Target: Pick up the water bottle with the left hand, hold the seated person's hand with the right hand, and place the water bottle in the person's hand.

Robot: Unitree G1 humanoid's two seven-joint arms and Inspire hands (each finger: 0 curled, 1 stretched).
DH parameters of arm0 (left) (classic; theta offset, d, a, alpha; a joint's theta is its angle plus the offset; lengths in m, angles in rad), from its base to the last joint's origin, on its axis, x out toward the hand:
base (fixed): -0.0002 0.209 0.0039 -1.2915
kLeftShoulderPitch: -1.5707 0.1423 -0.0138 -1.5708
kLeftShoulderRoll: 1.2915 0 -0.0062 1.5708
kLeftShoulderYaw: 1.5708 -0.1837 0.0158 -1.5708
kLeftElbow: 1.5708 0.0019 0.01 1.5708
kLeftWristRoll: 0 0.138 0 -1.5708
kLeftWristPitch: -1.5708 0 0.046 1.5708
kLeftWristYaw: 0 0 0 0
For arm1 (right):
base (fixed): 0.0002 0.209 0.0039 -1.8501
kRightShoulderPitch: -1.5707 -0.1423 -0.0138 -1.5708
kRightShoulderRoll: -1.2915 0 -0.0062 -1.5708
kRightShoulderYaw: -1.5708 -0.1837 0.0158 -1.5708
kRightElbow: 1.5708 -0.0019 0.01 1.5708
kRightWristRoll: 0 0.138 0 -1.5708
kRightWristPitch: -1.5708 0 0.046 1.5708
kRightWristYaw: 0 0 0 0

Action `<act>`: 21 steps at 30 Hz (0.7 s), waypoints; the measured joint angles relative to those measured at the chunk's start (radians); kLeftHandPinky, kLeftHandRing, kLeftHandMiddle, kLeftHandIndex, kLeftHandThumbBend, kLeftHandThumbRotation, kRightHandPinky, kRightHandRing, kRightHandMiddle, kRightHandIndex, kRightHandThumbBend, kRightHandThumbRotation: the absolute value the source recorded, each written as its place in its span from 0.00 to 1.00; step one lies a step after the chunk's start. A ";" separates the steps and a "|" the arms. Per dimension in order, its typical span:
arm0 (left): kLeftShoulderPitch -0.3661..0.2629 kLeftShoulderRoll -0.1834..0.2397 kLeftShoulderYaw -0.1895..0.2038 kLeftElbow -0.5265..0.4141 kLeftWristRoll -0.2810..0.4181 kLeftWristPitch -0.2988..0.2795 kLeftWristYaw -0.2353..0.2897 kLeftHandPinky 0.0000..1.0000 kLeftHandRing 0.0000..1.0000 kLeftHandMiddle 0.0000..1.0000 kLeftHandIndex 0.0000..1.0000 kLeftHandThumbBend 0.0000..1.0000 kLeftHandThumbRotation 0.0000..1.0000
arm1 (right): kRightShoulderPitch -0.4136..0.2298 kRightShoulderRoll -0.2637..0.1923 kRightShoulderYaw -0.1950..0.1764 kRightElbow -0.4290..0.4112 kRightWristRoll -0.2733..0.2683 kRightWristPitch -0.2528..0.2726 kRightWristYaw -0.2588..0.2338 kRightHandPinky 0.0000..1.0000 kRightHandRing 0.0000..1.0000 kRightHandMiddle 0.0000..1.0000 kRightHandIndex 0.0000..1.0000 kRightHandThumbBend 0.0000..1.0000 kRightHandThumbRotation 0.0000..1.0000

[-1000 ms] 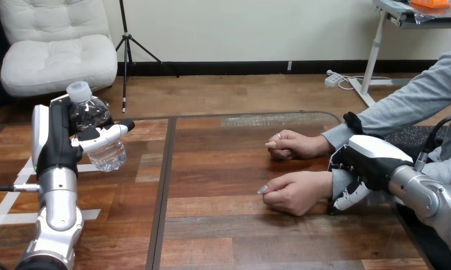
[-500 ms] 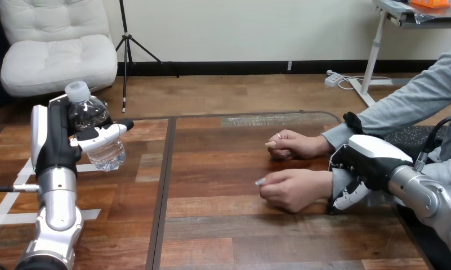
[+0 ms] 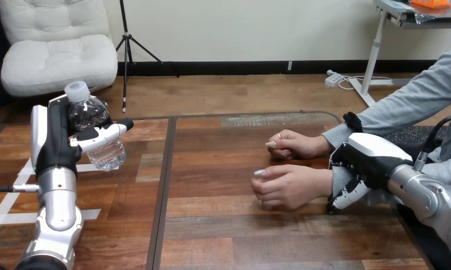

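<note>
- My right robot hand (image 3: pixel 370 160) has its fingers curled round the person's wrist (image 3: pixel 338 181), just behind the person's nearer hand (image 3: pixel 287 187), which rests on the desk (image 3: pixel 223 236).
- My left robot hand (image 3: pixel 57 140), well apart from that nearer hand, grips the water bottle (image 3: pixel 92 117), cap up.
- The person's other hand (image 3: pixel 297 144) lies just beyond it.

You see a clear, white-capped water bottle (image 3: pixel 107 155), a black-and-white left hand (image 3: pixel 57 140) and right hand (image 3: pixel 370 159), and a brown wood-grain desk (image 3: pixel 223 230).
</note>
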 measured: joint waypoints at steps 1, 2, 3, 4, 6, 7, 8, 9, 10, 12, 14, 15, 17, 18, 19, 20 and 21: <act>0.000 0.000 0.000 0.000 0.000 0.000 0.000 0.37 0.43 0.46 0.46 0.73 0.00 | 0.000 0.000 0.000 0.000 0.000 -0.001 0.000 0.21 0.26 0.33 0.37 0.81 0.00; 0.000 0.000 0.000 0.000 0.000 0.000 0.000 0.37 0.43 0.46 0.46 0.73 0.00 | 0.000 0.000 0.000 0.000 0.000 -0.001 0.000 0.21 0.26 0.33 0.37 0.81 0.00; 0.000 0.000 0.000 0.000 0.000 0.000 0.000 0.37 0.43 0.46 0.46 0.73 0.00 | 0.000 0.000 0.000 0.000 0.000 -0.002 0.000 0.21 0.26 0.33 0.36 0.81 0.00; 0.000 0.000 0.000 0.000 0.000 0.000 0.000 0.37 0.43 0.46 0.46 0.73 0.00 | 0.000 0.000 0.000 0.000 0.000 -0.002 0.000 0.21 0.26 0.33 0.36 0.80 0.00; 0.000 0.000 0.000 0.000 0.000 0.000 0.000 0.37 0.43 0.46 0.46 0.73 0.00 | 0.000 0.000 0.000 0.000 0.000 -0.003 0.000 0.21 0.26 0.33 0.36 0.80 0.00; 0.000 0.000 0.000 0.000 0.000 0.000 0.000 0.37 0.43 0.46 0.46 0.73 0.00 | 0.000 0.000 0.000 0.000 0.000 -0.003 0.000 0.21 0.26 0.33 0.36 0.80 0.00; 0.000 0.000 0.000 0.000 0.000 0.000 0.000 0.37 0.43 0.46 0.46 0.73 0.00 | 0.000 0.000 0.000 0.000 0.000 -0.003 0.000 0.21 0.26 0.33 0.36 0.80 0.00; 0.000 0.000 0.000 0.000 0.000 0.000 0.000 0.37 0.43 0.46 0.46 0.73 0.00 | 0.000 0.000 0.000 0.000 0.000 -0.003 0.000 0.22 0.27 0.34 0.36 0.80 0.00; 0.000 0.000 0.000 0.000 0.000 0.000 0.000 0.37 0.43 0.46 0.46 0.73 0.00 | 0.000 0.000 0.000 0.000 0.000 -0.003 0.000 0.22 0.27 0.34 0.36 0.81 0.00; 0.000 0.000 0.000 0.000 0.000 0.000 0.000 0.37 0.43 0.47 0.46 0.73 0.00 | 0.000 0.000 -0.001 0.000 0.001 -0.004 0.000 0.23 0.28 0.34 0.36 0.80 0.00; 0.000 0.000 0.000 0.000 0.000 0.000 -0.001 0.37 0.43 0.47 0.46 0.72 0.00 | 0.000 0.000 -0.001 0.000 0.001 -0.005 0.000 0.23 0.28 0.34 0.36 0.80 0.00; 0.000 0.000 0.000 0.000 0.000 0.000 -0.001 0.37 0.43 0.47 0.46 0.72 0.00 | 0.000 0.000 -0.002 0.000 0.002 -0.006 0.000 0.23 0.28 0.34 0.36 0.80 0.00; 0.000 0.000 0.000 0.000 0.000 0.000 -0.001 0.37 0.43 0.47 0.46 0.72 0.00 | 0.000 0.000 -0.003 0.000 0.002 -0.008 0.000 0.23 0.28 0.34 0.36 0.80 0.00; 0.000 0.000 0.000 0.000 0.000 0.000 -0.001 0.37 0.43 0.47 0.46 0.72 0.00 | 0.000 0.000 -0.004 0.000 0.002 -0.009 0.000 0.23 0.28 0.34 0.36 0.80 0.00; 0.000 0.000 0.000 0.000 0.000 0.000 -0.002 0.37 0.43 0.47 0.46 0.72 0.00 | 0.000 0.000 -0.005 0.000 0.002 -0.010 0.000 0.24 0.28 0.34 0.36 0.80 0.00; 0.000 0.000 0.000 0.000 0.000 0.000 -0.002 0.37 0.43 0.47 0.46 0.72 0.00 | 0.000 0.000 -0.005 0.000 0.002 -0.011 0.000 0.24 0.28 0.34 0.36 0.80 0.00; 0.000 0.000 0.000 0.000 0.000 0.000 -0.002 0.37 0.43 0.47 0.46 0.72 0.00 | 0.000 0.000 -0.006 0.000 0.002 -0.012 0.000 0.24 0.28 0.34 0.36 0.80 0.00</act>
